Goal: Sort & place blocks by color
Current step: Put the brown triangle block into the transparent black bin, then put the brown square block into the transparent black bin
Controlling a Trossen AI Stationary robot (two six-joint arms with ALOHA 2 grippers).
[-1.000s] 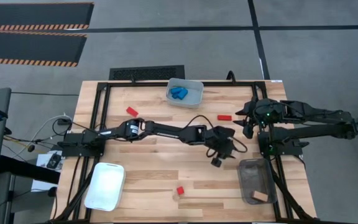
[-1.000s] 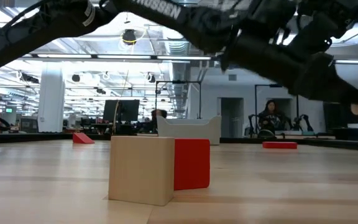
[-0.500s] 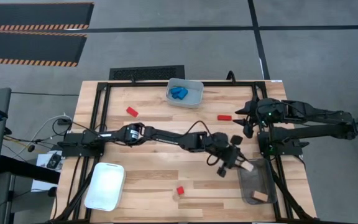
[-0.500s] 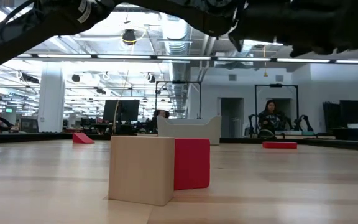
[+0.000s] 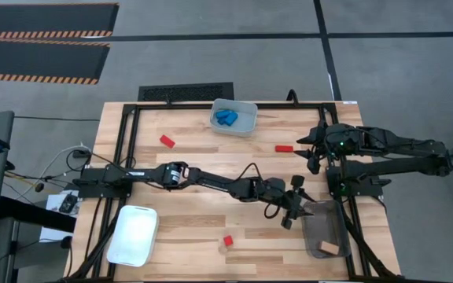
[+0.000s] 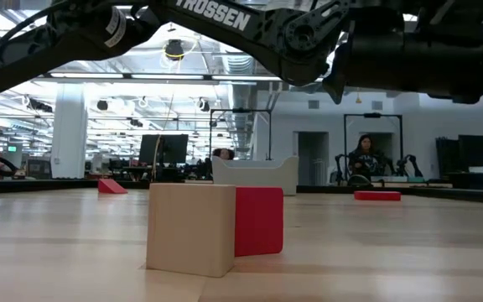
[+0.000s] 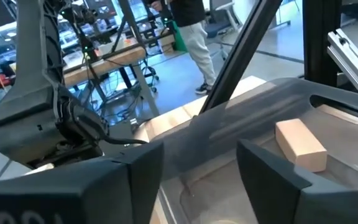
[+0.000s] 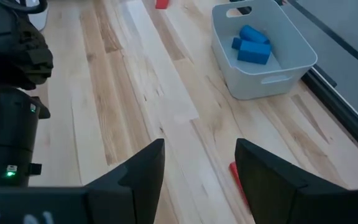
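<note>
Closest to the low camera, a tan block [image 6: 189, 228] stands on the bench [image 5: 203, 224] touching a red block [image 6: 258, 220] just behind it; from above the same red block [image 5: 228, 240] sits near the bench's front edge, between the white bin [image 5: 133, 234] and the dark clear bin [image 5: 323, 229].

Next out, the left end effector [image 5: 292, 206] hangs at the near rim of that dark clear bin, arm stretched across the bench. Its fingers [image 7: 129, 186] are apart with nothing between them, and its wrist camera looks into the bin, where a tan block [image 7: 300, 144] lies on the floor.

The step in hand looks like a drop just finished into the dark clear bin. To do it well, the arm should lift clear of the bin wall before swinging away, so the fingers do not catch the rim and drag the bin.

Farther back, a flat red block [image 5: 284, 148] lies near the right end effector [image 5: 313, 157], which waits over the bench's right side with fingers [image 8: 132, 171] apart and empty. Another red block [image 5: 167, 141] lies toward the far left. At the far edge, the grey bin [image 5: 246, 124] holds blue blocks [image 5: 226, 118].
</note>
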